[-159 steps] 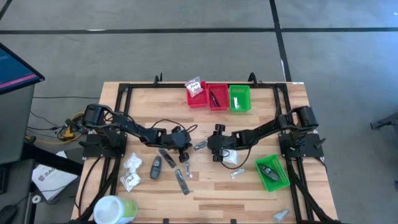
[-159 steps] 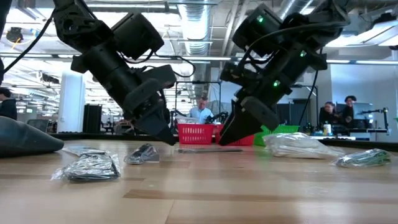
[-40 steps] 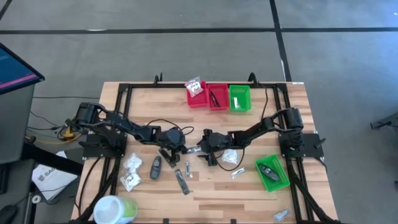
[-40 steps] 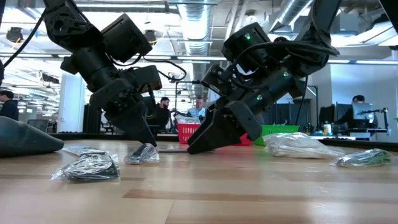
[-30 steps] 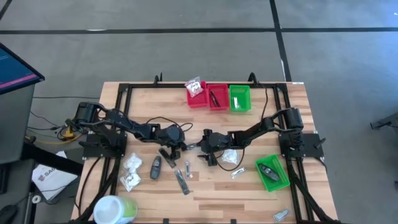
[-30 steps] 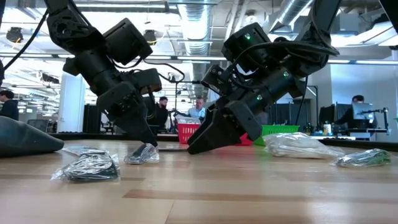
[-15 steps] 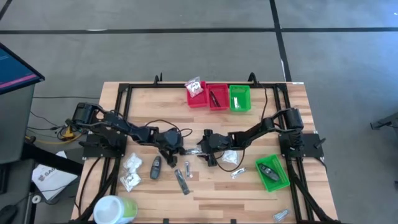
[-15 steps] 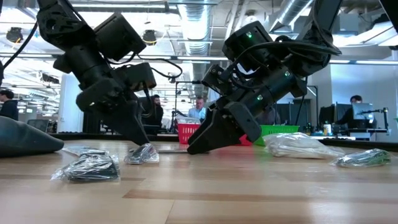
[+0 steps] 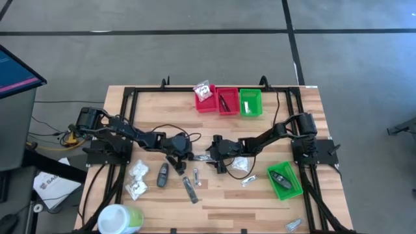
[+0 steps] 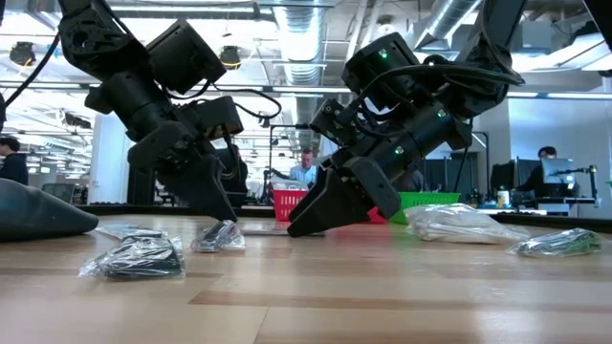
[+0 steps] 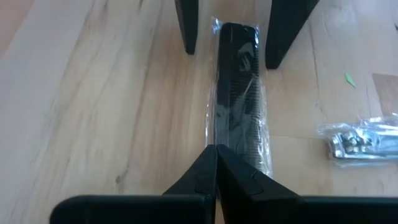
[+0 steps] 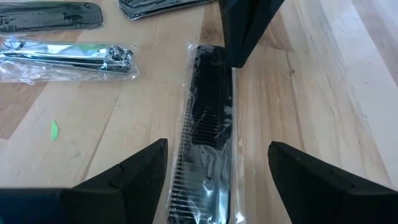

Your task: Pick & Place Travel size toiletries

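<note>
A black comb in a clear wrapper (image 11: pixel 238 93) lies flat on the table's middle, between my two grippers. My left gripper (image 11: pixel 216 152) is shut, its tips down at the comb's left end. In the right wrist view the left gripper (image 12: pixel 239 61) stands over that end. My right gripper (image 12: pixel 217 146) is open and low, one finger on each side of the comb's (image 12: pixel 205 130) right end, touching neither side. More toiletries lie around: a silvery sachet (image 11: pixel 357 146), a dark oval (image 9: pixel 163 174), white packets (image 9: pixel 137 171). My left gripper's shut fingertips (image 11: pixel 211 163) come slanting down from the table's left onto the near edge of the comb's wrapper (image 11: pixel 225 142). Whether they press on it or hang just above it, I cannot tell. The comb lies flat on the wood.
Two red bins (image 9: pixel 216 101) and a green bin (image 9: pixel 250 103) stand at the far edge. Another green bin (image 9: pixel 284 181) with a dark item sits near right. A white-and-green tub (image 9: pixel 120 218) stands at the near left corner. A white packet (image 9: pixel 240 164) lies by my right arm.
My left gripper has drawn back a little toward the table's left and tipped, staying shut with its tips low by the comb. My right gripper has moved across and a little down, and opened wider. The comb has shifted a little toward the table's left and turned.
</note>
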